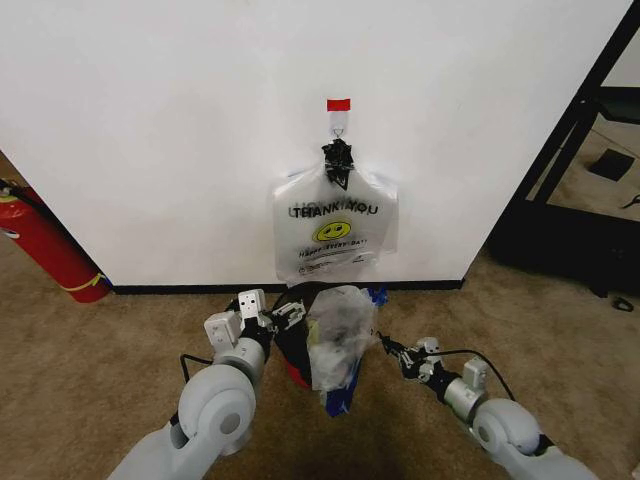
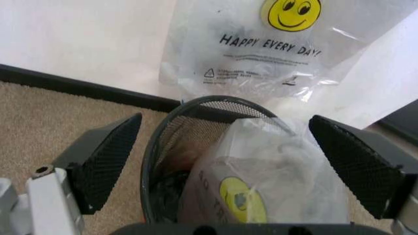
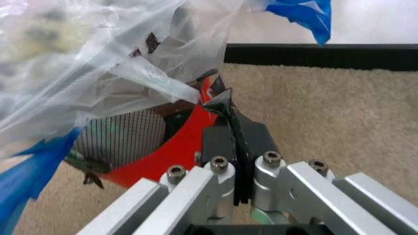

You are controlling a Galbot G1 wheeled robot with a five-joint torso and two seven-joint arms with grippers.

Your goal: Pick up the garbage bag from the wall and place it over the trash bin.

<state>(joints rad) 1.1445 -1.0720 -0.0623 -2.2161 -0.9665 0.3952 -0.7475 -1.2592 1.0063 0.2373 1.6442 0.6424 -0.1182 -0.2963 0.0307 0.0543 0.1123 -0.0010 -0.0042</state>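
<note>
Holding a pinch of thin film between its closed fingers, my right claw (image 3: 225,105) sits at the right side of the trash bin (image 1: 292,352), and in its wrist view the jaws are pressed flat together on an edge of the garbage bag (image 1: 340,335) just beside the bin's red base. My left claw (image 2: 228,161) is on the left side of the bin with its mesh-faced fingers (image 2: 104,159) spread wide, one on each side of the rim and touching neither the mesh nor the plastic as far as I can see. Between the two claws the bag stands crumpled and upright, partly down inside the bin and partly bunched above its rim, with a blue-printed tail hanging toward me on the near side. So I judge the pick from the wall is done and I am in the draping step: the bag is at the bin but its mouth is not yet stretched over the rim. The next move, as I read it, calls for the left claw to close on the free edge on its side, then for both to pull apart and down so the opening wraps the rim evenly; the film is slippery and could slide out or tip the light bin. Farther off, the bundle of spare bags (image 1: 335,225) hangs from the hook (image 1: 338,128) under the red tape (image 1: 338,104) on the wall (image 1: 150,120), and a red fire extinguisher (image 1: 45,245) stands far left on the carpet (image 1: 90,370).
</note>
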